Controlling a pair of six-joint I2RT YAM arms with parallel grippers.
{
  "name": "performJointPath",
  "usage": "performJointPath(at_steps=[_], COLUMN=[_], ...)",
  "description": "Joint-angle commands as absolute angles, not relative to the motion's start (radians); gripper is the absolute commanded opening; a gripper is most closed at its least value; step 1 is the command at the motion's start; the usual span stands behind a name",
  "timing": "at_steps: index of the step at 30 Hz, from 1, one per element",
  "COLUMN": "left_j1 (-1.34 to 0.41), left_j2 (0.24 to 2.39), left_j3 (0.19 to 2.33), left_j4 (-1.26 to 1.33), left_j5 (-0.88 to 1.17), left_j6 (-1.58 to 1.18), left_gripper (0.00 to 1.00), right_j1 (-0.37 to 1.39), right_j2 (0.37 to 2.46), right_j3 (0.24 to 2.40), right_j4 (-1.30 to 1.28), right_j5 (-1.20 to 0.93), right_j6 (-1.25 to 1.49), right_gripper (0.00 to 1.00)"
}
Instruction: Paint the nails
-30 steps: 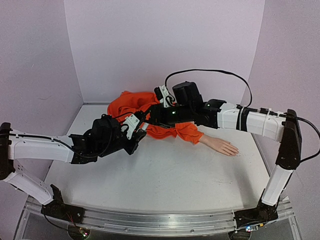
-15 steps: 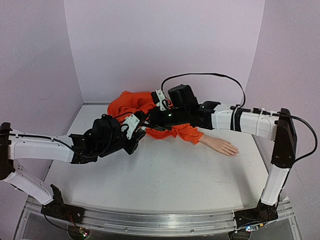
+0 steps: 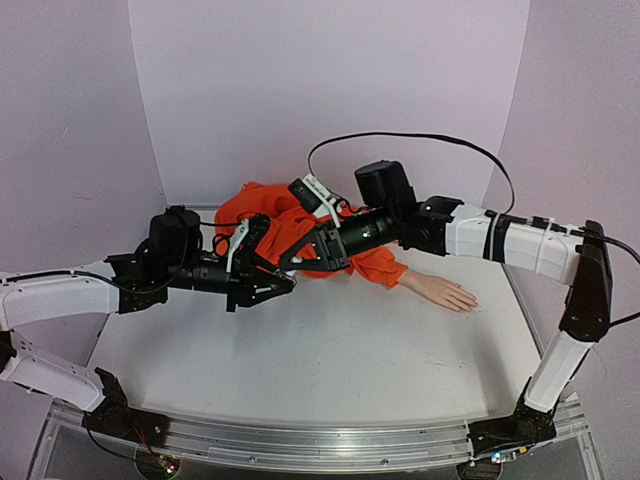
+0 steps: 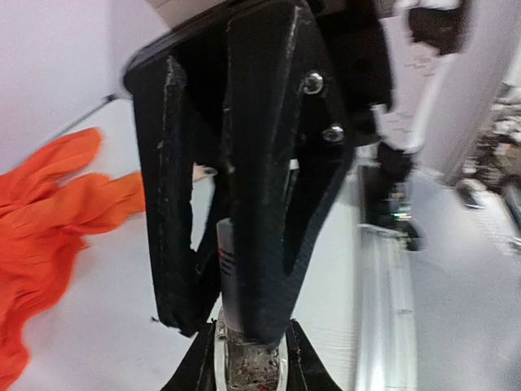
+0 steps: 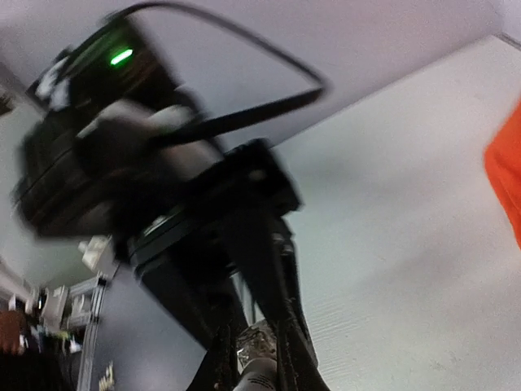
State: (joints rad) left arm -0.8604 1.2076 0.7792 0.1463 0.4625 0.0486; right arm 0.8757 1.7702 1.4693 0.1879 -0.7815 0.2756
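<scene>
Wrists have rolled since a moment ago. The left gripper [image 4: 248, 362], clamped on the bottle [image 4: 244, 376], now meets the right gripper [image 5: 255, 357], closed on its cap [image 5: 259, 380], tip to tip. That suggests unscrewing. The nails [image 3: 468, 300] lie well behind the right gripper, untouched.

This looks like a robotics lab test cell: a white tabletop [image 3: 330, 370] is boxed in along its far, left and right edges by plain lilac walls [image 3: 330, 90]. An aluminium rail [image 3: 320, 448] at the near edge carries two arm bases, a loose black cable [image 3: 420, 137] loops overhead, and a green status light [image 5: 120, 57] glows.
</scene>
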Motion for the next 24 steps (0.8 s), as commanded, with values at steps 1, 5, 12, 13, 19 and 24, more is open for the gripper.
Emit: performJointPath(at_steps=[1,5,12,13,19,24], left_j1=[-0.847,-0.848,-0.858,-0.863,-0.939,-0.969], left_j2=[1.170,1.161,1.160,1.156,1.163,1.225], left_j3=[0.909,0.896,0.854,0.843,0.825,0.853], left_j4=[0.294,0.296,0.291,0.288,0.236,0.198], left_j5=[1.322,1.214,0.731,0.653,0.127,-0.183], left_j6=[-0.087,-0.078,-0.014,-0.003,0.156,0.183], left_gripper=[0.00,0.00,0.00,0.00,0.00,0.00], right_j1=[0.890,0.888,0.889,0.888,0.882,0.879], right_j2=[1.631,1.638,1.627,1.620,1.585,1.594], right_j3=[1.414,1.442,1.464,1.464,1.447,1.456], right_j4=[0.192,0.184,0.187,0.187,0.186,0.196], right_j5=[-1.169,-1.131,-0.872,-0.805,-0.414,-0.326], right_j6=[-0.051,-0.044,-0.012,-0.008,0.120,0.286], right_gripper=[0.00,0.00,0.13,0.28,0.83,0.88])
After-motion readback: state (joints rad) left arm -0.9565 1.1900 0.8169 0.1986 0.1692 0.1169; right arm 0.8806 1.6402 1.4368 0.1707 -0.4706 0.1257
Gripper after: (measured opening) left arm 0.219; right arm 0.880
